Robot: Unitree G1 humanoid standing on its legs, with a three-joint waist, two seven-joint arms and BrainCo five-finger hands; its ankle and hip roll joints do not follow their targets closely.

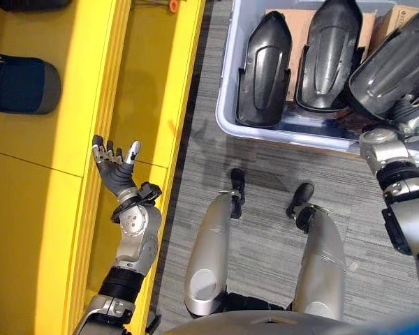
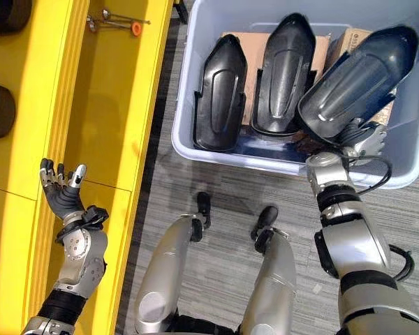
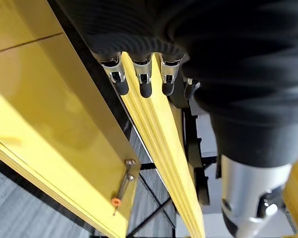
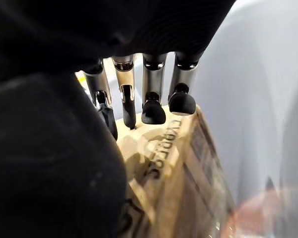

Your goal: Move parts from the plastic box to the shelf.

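A pale plastic box (image 2: 187,105) on the floor holds two black moulded parts (image 2: 220,94) (image 2: 283,77) standing upright against cardboard boxes (image 1: 293,24). A third black part (image 2: 356,80) is tilted at the box's right end, raised above the others. My right hand (image 2: 359,139) is under its lower end and shut on it. In the right wrist view the curled fingers (image 4: 151,99) hang over a cardboard box (image 4: 174,163). My left hand (image 1: 115,164) is open and holds nothing, palm up over the yellow shelf (image 1: 140,84).
A dark part (image 1: 21,85) lies on the shelf's left level, and another (image 2: 3,14) lies further back. A screwdriver with an orange tip (image 2: 119,24) rests on the shelf's far end. Grey carpet (image 1: 265,174) lies between shelf and box.
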